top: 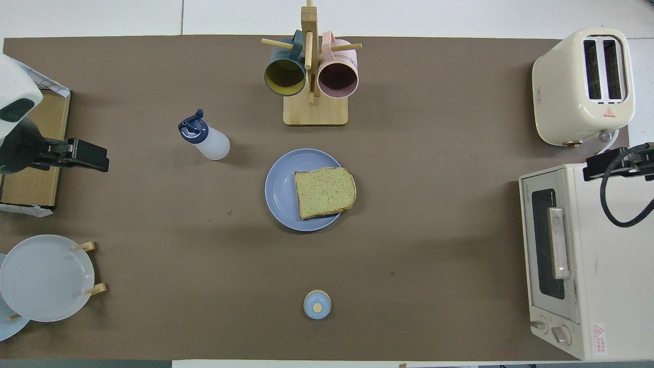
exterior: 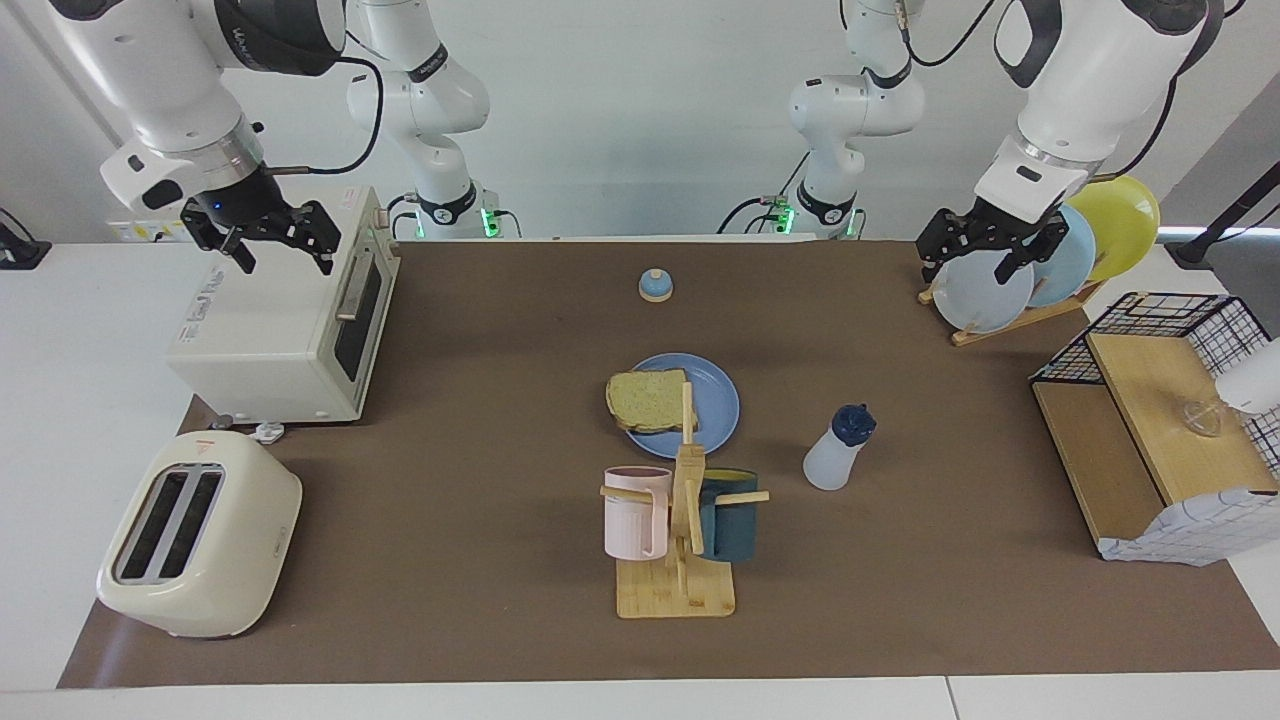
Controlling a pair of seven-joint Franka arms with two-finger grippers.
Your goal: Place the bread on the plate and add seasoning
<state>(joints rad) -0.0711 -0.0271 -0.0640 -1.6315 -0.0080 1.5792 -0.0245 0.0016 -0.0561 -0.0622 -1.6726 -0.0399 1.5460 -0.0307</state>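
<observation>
The bread [exterior: 648,400] [top: 324,191] lies flat on the blue plate [exterior: 718,402] [top: 280,191] at mid-table, its crust overhanging the rim toward the right arm's end. The seasoning [exterior: 836,450] [top: 204,141], a white squeeze bottle with a navy cap, stands beside the plate toward the left arm's end, slightly farther from the robots. My left gripper [exterior: 966,272] [top: 96,157] hangs open and empty in the air by the plate rack. Over the toaster oven, my right gripper [exterior: 284,258] [top: 597,166] is also open and empty.
A toaster oven [exterior: 280,320] and a cream toaster [exterior: 200,535] occupy the right arm's end. A wooden mug rack [exterior: 680,520] with two mugs stands just beyond the plate. A small bell [exterior: 655,286] sits nearer the robots. A plate rack [exterior: 1040,270] and wire basket shelf [exterior: 1150,430] fill the left arm's end.
</observation>
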